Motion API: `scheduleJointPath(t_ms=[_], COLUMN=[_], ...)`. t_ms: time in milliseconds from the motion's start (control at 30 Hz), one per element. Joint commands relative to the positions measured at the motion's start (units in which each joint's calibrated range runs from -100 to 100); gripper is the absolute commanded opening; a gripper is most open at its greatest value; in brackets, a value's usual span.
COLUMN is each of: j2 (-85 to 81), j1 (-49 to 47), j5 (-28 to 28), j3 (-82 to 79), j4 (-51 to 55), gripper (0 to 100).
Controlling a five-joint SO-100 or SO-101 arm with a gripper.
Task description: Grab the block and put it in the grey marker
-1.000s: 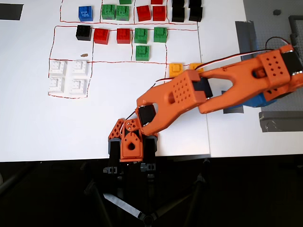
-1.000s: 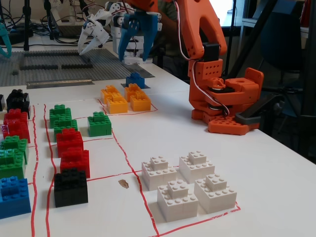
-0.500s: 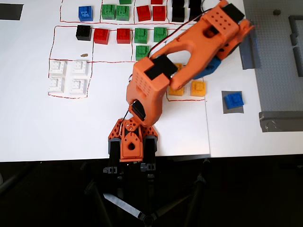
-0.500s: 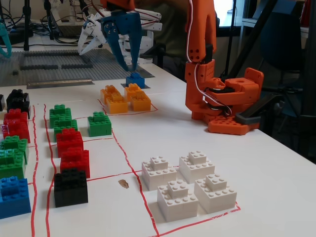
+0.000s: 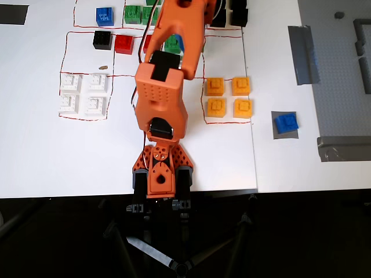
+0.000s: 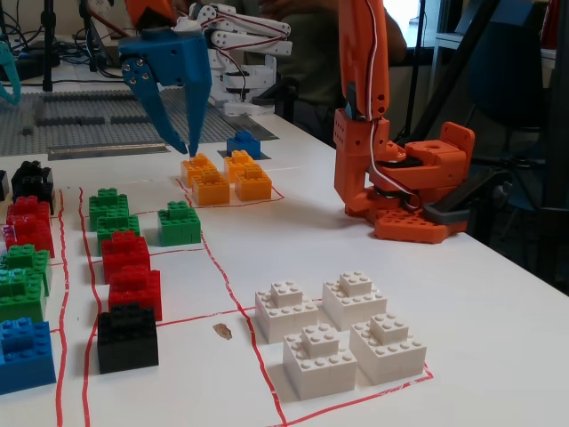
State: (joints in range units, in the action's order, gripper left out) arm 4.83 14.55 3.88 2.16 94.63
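Observation:
The block point(image 5: 286, 122) is a small bright blue brick resting on the grey marker point(image 5: 276, 131), to the right of the yellow bricks point(image 5: 229, 97) in the overhead view. In the fixed view the block point(image 6: 243, 142) sits behind the yellow bricks point(image 6: 226, 177). My blue gripper point(image 6: 180, 145) hangs closed above the table, left of the yellow bricks, with nothing between its fingers. From overhead the orange arm point(image 5: 162, 92) stretches away from its base over the green bricks and hides most of the gripper.
White bricks point(image 5: 84, 92) lie left of the arm, with red, green and black bricks point(image 5: 102, 39) in red-lined boxes behind them. A blue brick with whitish marks point(image 5: 104, 15) sits far left. A grey tape strip point(image 5: 304, 47) and a grey baseplate point(image 5: 342, 69) are at right.
The arm swung from over the grey marker, across the yellow bricks, to above the green bricks. The block stayed on the marker, uncovered and free of the gripper.

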Motion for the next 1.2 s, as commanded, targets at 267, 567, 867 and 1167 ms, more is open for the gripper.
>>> scheduleJointPath(t_ms=[267, 567, 867, 1167], j2=[-8.63, -11.48, -11.05, -9.93], j1=[-11.56, -17.3, -17.96, -18.05], j5=[-4.59, -6.01, -5.91, -5.76], j3=[6.78, 5.6, 6.15, 6.97], j4=[1.04, 1.61, 1.61, 1.61], gripper=[0, 0, 0, 0])
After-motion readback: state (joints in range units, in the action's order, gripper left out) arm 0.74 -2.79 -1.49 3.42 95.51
